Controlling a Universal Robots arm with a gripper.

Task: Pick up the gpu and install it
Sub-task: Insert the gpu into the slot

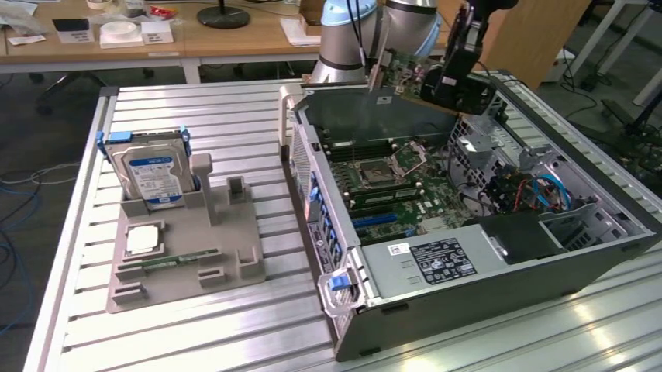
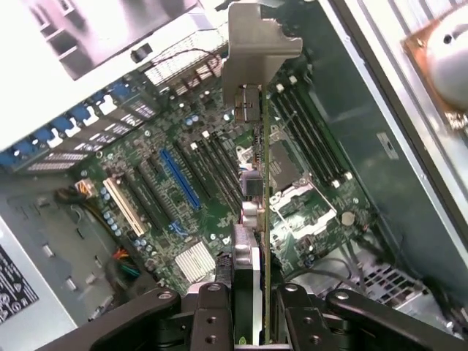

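We see the gripper (image 2: 252,303) with its fingers (image 2: 218,311) clamped on the gpu (image 2: 250,190), holding it edge-on over the open computer case (image 1: 497,302), above and clear of the case's motherboard (image 2: 183,197). The card is thin and flat, green along its edge. Dark parts sit on one face, and a pale silvery bracket (image 2: 256,44) caps the end farthest from the gripper.

Bright even light, glare on table (image 1: 579,329)
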